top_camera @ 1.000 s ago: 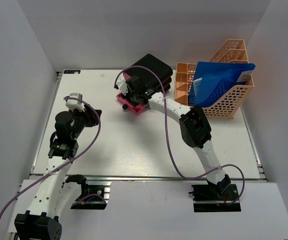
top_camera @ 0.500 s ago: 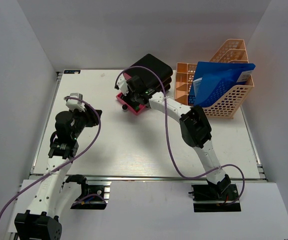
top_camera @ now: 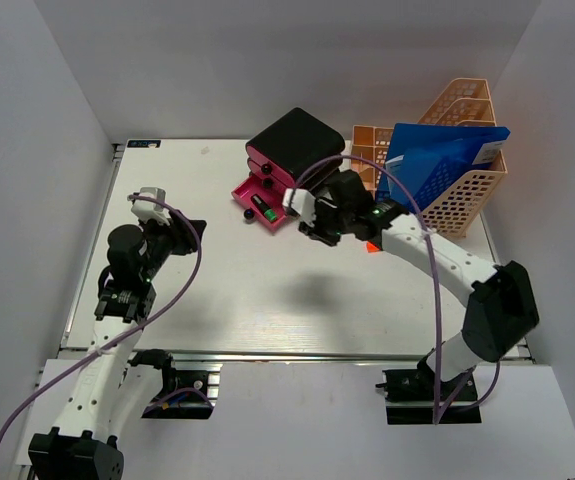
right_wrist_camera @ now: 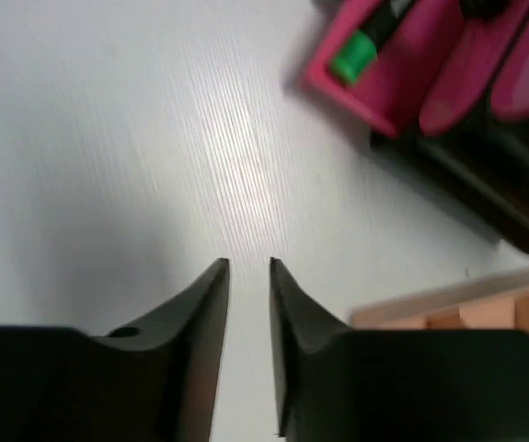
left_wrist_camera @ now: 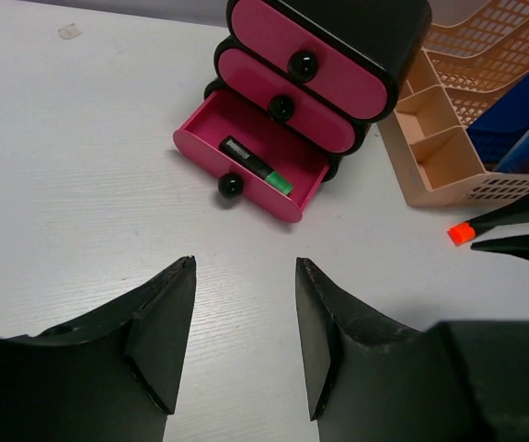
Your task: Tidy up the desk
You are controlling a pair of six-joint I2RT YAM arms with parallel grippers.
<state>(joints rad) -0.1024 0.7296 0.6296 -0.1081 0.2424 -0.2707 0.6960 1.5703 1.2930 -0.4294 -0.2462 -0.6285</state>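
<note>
Right end effector: fingers almost together, narrow gap, nothing between. Left end effector: spread, empty, well apart. Small orange block lies on table just behind right fingertips, toward peach rack; right arm nearer.

Top view high above desk, both wrist views low, sharing pink drawer

drawer box, peach rack, blue folder
</note>
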